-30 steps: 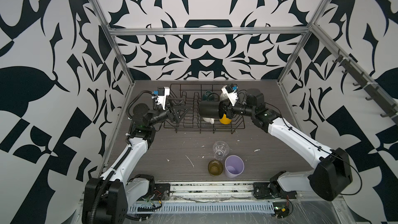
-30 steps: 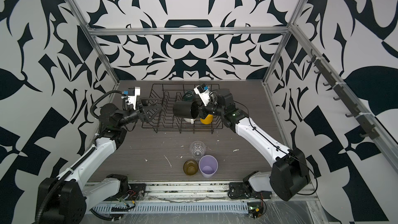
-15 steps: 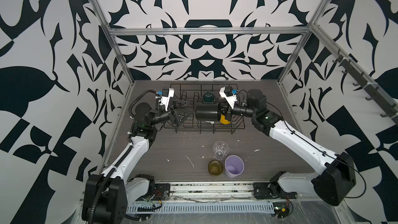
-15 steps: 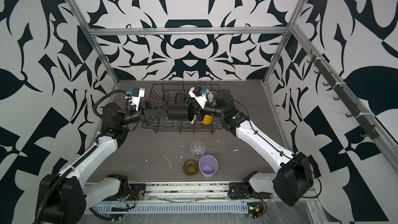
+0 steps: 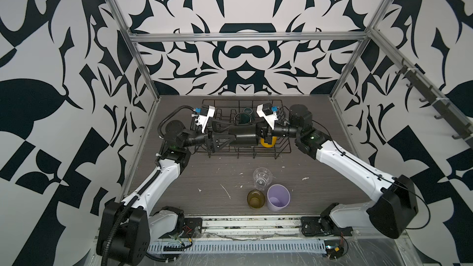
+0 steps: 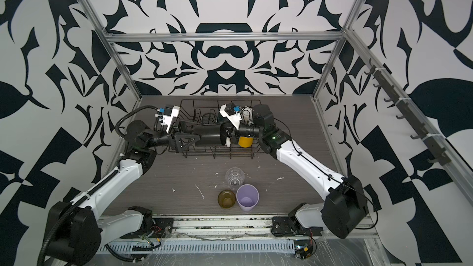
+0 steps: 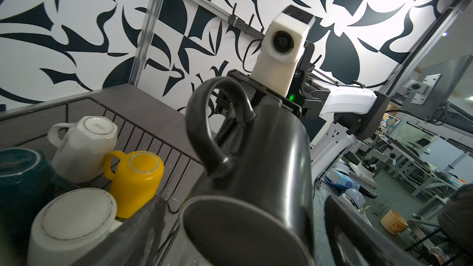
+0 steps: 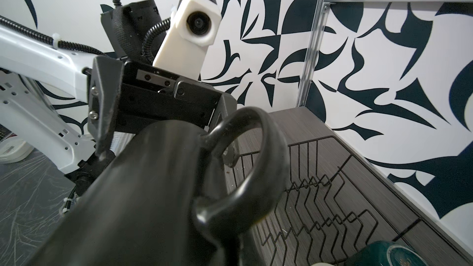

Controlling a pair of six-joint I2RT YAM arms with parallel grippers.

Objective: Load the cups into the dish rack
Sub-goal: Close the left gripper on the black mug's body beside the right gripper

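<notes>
Bright even light; wrist views warped, black mug (image 8: 143, 195) up close blurred.

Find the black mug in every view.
In a top view: black mug sideways over the rack, just below centre.
In a top view: just left of centre.
Left wrist: fills the lower middle.
Right wrist: fills the lower left.
Shared landmark: the rack's wires, in all four.

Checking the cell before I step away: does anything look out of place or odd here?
The black mug hangs sideways above the dish rack, pinched by the right gripper, its other end between the jaws of the open left gripper. The table is dotted with white flecks. Nothing looks spilled or broken.
</notes>
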